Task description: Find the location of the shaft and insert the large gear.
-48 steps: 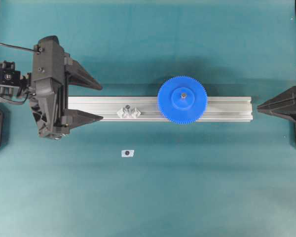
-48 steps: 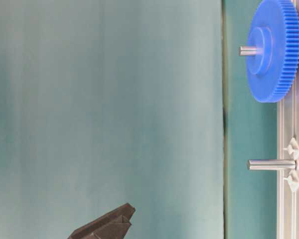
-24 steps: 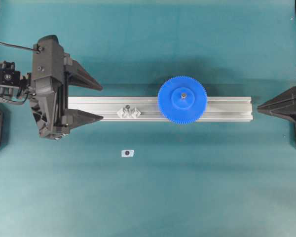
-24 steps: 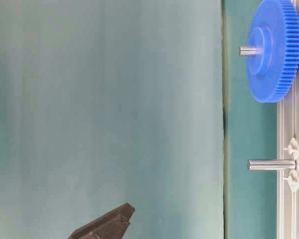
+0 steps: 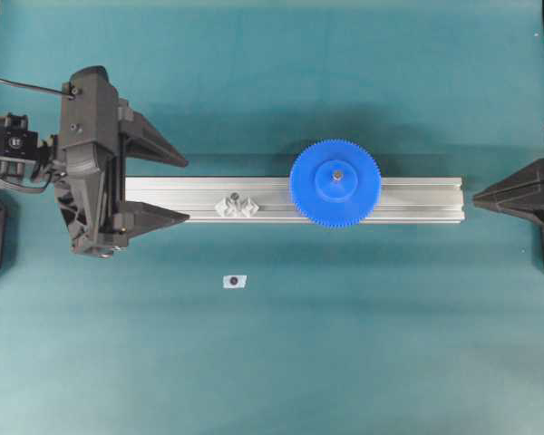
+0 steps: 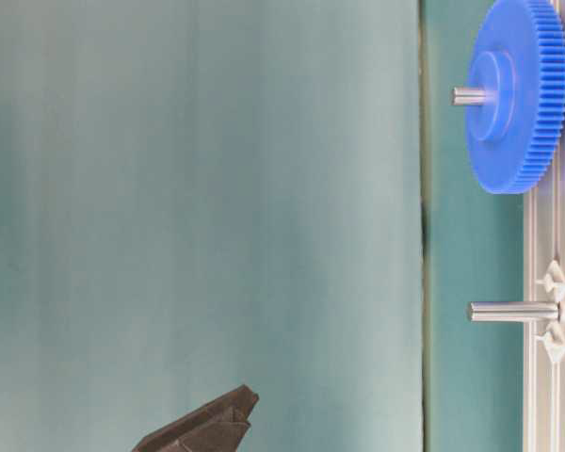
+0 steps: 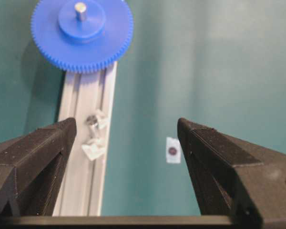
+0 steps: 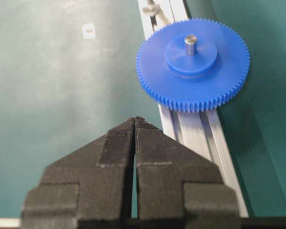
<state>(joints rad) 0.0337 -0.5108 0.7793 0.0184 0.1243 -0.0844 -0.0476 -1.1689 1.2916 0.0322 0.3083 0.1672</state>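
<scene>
- Nothing has moved since a second ago: both arms, the gear and the rail sit exactly where they were.
- Your left gripper (image 5: 177,188) hangs over the left end of the rail (image 5: 417,201) with its jaws wide apart and nothing between them; in the wrist view you look down through the gap at the rail and the mat.
- Your right gripper (image 5: 479,196) is parked just off the rail's right end, jaws pressed together and holding nothing.
- The gear (image 5: 335,183) lies flat on the rail, well clear of both grippers, and its rim overhangs the rail on either side.
- The shaft (image 8: 190,44) stands up through the gear's centre hole, with its grey tip showing above the hub in both wrist views and the side view.
- A second pin (image 6: 510,311) with clear brackets stands bare further along the rail, between the gear and your left gripper.
- A small white tag (image 5: 234,281) with a dark dot lies on the mat beside the rail, untouched.
- You can judge the task as done: the gear looks fully seated and level on the shaft.
- All that seems left for you is to keep both arms back.
</scene>
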